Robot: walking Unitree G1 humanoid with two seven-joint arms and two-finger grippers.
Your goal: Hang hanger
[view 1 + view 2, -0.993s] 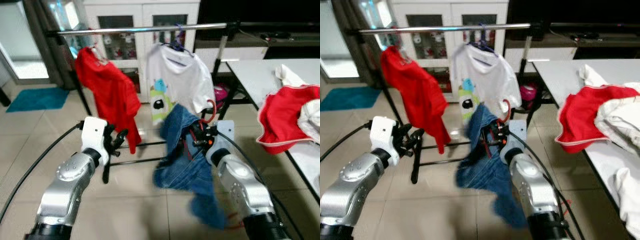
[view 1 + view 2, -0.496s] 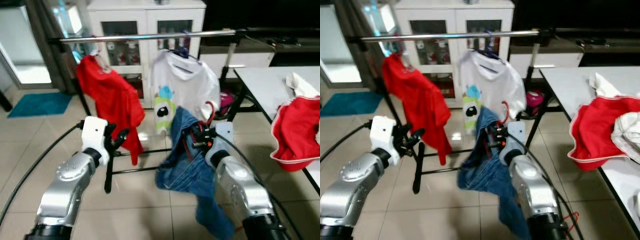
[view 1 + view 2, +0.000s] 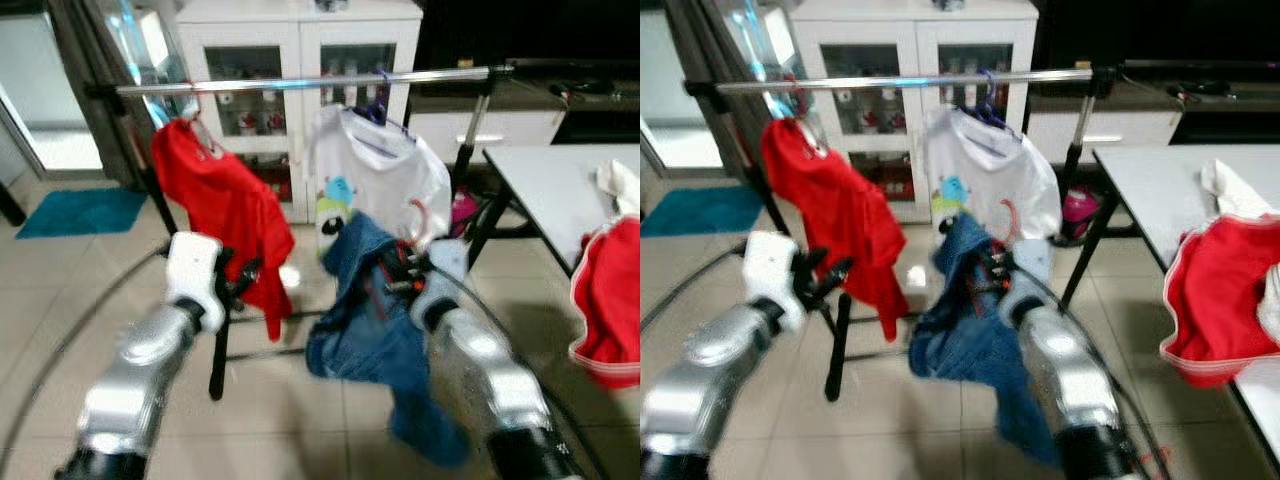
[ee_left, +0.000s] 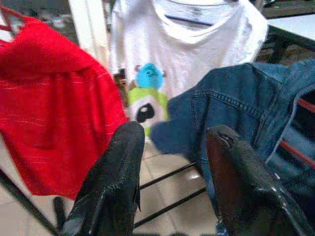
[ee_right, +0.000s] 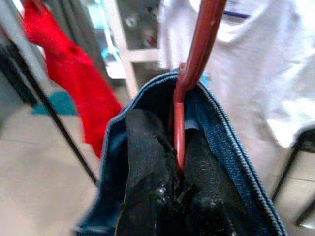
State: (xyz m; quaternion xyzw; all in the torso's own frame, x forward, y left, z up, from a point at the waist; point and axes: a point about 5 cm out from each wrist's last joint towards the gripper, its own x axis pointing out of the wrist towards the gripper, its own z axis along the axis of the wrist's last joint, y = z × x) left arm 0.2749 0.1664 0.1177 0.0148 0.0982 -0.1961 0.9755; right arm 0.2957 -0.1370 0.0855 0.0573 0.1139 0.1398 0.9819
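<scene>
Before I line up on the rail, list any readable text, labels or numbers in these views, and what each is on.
No text is readable.
White T-shirt hanging on the metal rail: a cartoon monster print, no legible words; its neck label is too blurred to read.
Blue denim garment on the red hanger in the right gripper: nothing legible.

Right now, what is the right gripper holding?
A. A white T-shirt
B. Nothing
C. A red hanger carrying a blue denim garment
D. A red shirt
C: the right gripper has its jaws shut on the red hanger, with the blue denim garment draped from it.
</scene>
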